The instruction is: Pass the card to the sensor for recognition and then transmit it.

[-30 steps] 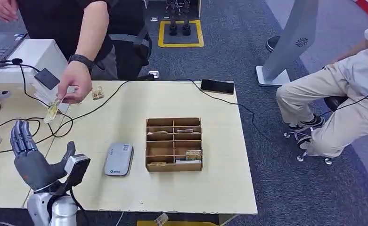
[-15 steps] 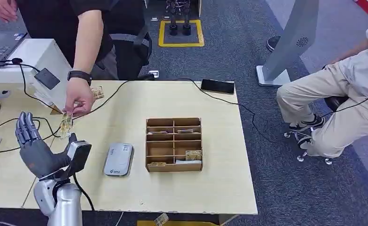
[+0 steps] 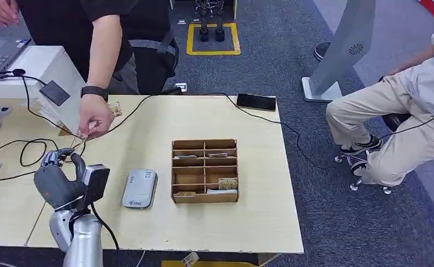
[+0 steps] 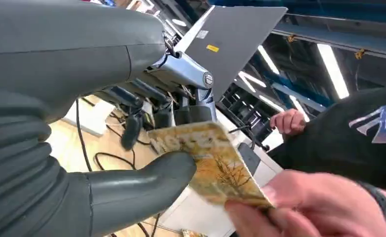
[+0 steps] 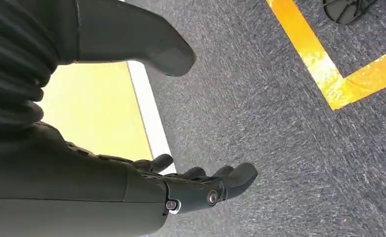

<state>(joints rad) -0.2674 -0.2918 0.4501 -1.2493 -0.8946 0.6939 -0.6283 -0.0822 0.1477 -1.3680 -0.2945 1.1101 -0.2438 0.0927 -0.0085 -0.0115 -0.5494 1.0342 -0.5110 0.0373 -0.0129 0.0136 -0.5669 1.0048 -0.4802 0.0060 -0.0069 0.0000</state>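
Note:
A yellowish patterned card [image 4: 208, 160] is pinched between the thumb [image 4: 141, 182] and the dark fingers of my left hand [image 3: 59, 179]. That hand is raised above the table's left part with its fingers curled in. A person's hand [image 3: 94, 118] reaches down from the far side, and its fingertips [image 4: 279, 210] still hold the card's other end. The grey sensor pad [image 3: 139, 188] lies flat on the table just right of my left hand. My right hand [image 5: 191, 190] hangs over grey carpet, fingers apart and holding nothing.
A wooden divided box [image 3: 205, 169] with a few cards stands mid-table. Black cables [image 3: 31, 150] loop at the left by a white box with a black scanner [image 3: 55, 92]. A phone [image 3: 255, 102] lies at the far edge. A seated person [image 3: 403, 122] is at the right.
My left hand sank a little and moved toward the person with its fingers spread, then closed its fingers and thumb on the card. The person's hand brought the card down to it.

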